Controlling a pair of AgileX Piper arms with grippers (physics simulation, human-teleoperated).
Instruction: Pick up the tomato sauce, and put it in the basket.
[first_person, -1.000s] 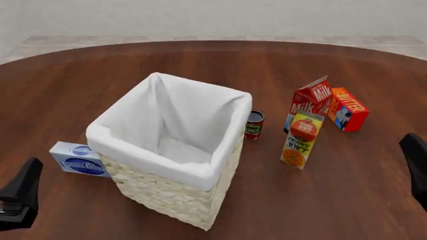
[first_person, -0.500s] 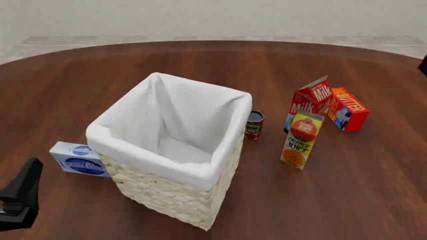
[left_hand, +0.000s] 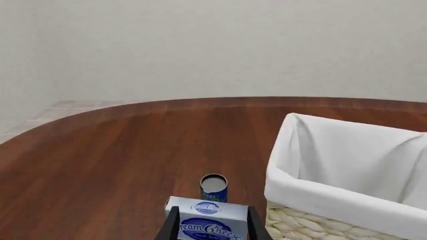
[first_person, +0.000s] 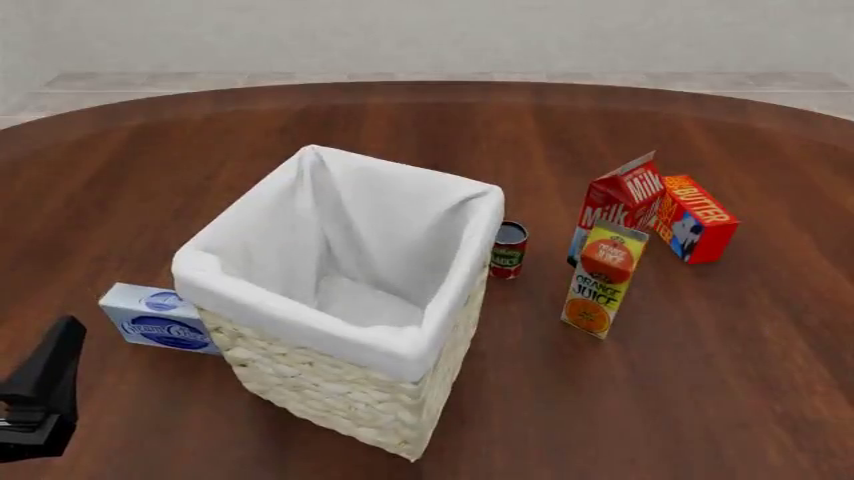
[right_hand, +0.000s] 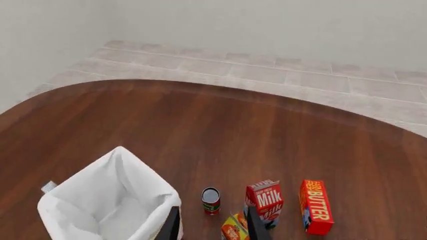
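Observation:
The tomato sauce (first_person: 509, 249), a small red can with a silver top, stands upright on the table just right of the basket (first_person: 350, 392). The right wrist view looks down from high above on the tomato sauce (right_hand: 211, 200) and the basket (right_hand: 73, 200). My right gripper (right_hand: 213, 227) is open and empty, far above them, and out of the front view. At the table's near left, my left gripper (first_person: 47, 385) hangs low. In its wrist view the left gripper (left_hand: 213, 231) is open and empty, just in front of a cream cheese box (left_hand: 208, 226), with the basket (left_hand: 320, 196) beside it.
A milk carton (first_person: 622, 200), a red butter box (first_person: 694, 218) and an orange juice carton (first_person: 603, 280) stand right of the can. The cream cheese box (first_person: 158, 317) lies against the basket's left side. A small blue-labelled can (left_hand: 214, 188) stands beyond that box.
My right arm rose from the lower right edge of the front view to the upper right edge, then left that view. The left arm and all objects stayed put.

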